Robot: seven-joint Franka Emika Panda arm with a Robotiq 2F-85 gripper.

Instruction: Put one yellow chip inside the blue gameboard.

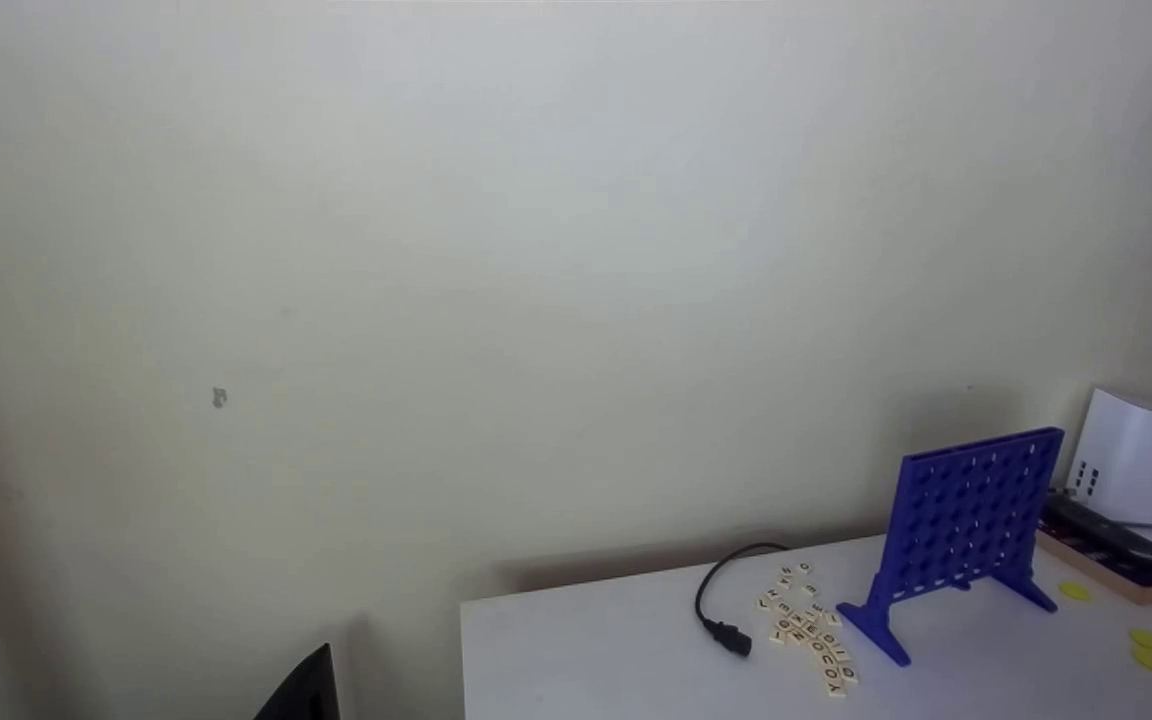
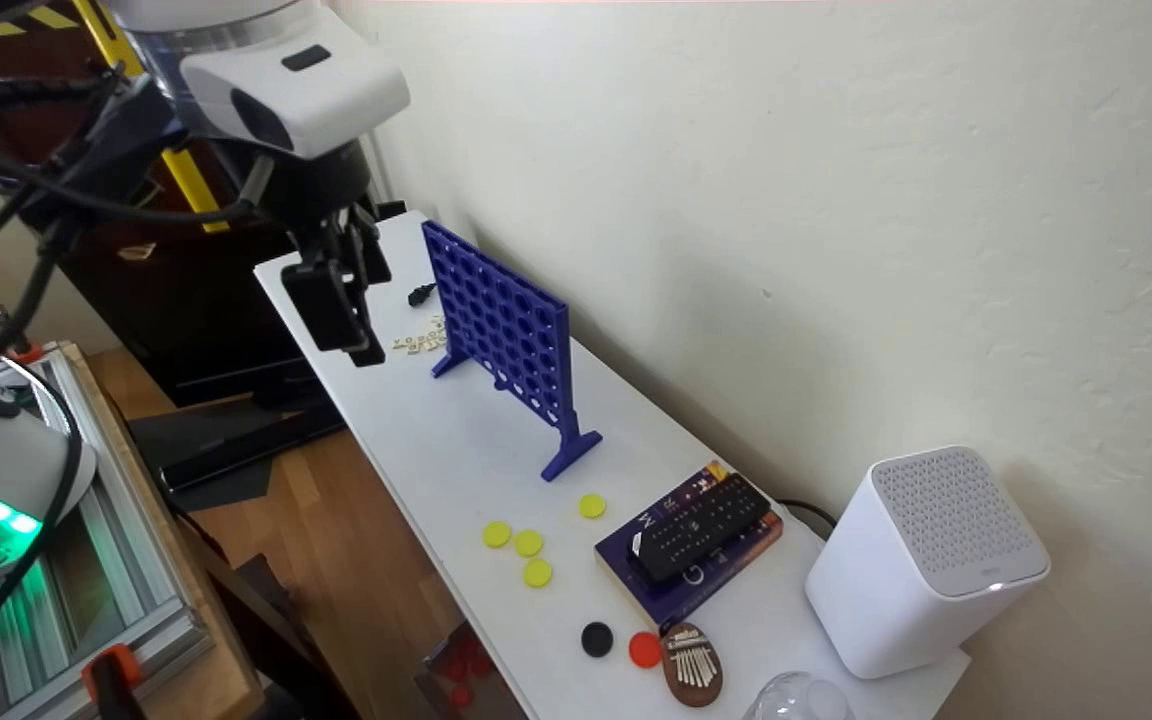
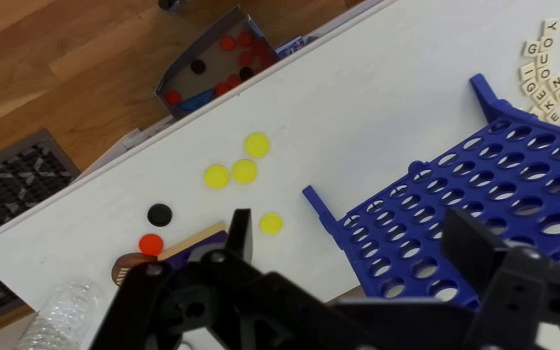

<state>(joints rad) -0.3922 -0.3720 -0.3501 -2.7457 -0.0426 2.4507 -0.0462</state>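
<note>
On the white rectangular tabletop (image 2: pixel 436 440), nearer its wall-side long edge than its room-side one, stands the blue plastic gameboard (image 2: pixel 501 322), an upright grid panel with round holes, braced by side feet, presumably so that its top can receive chips; no yellow shows in its holes. Three flat, round yellow chips (image 2: pixel 528 543) lie in a loose cluster toward the room-side long edge; a fourth yellow chip (image 2: pixel 592 505) lies alone between a gameboard foot and the dark purple-covered book (image 2: pixel 696 580), on which rests a black slab-shaped remote control (image 2: pixel 701 525). The black two-fingered gripper (image 3: pixel 350 236) is held raised, its fingers spread wide with nothing between them, apparently to descend astride a chip; from this height the wrist view takes in chips and gameboard together. The solitary chip appears to have more room than the clustered ones, though the book might hinder one finger. Because every yellow chip lies flat and looks thin, a pinch at the rim near the tabletop would probably be needed, then a turn on edge for insertion
</note>
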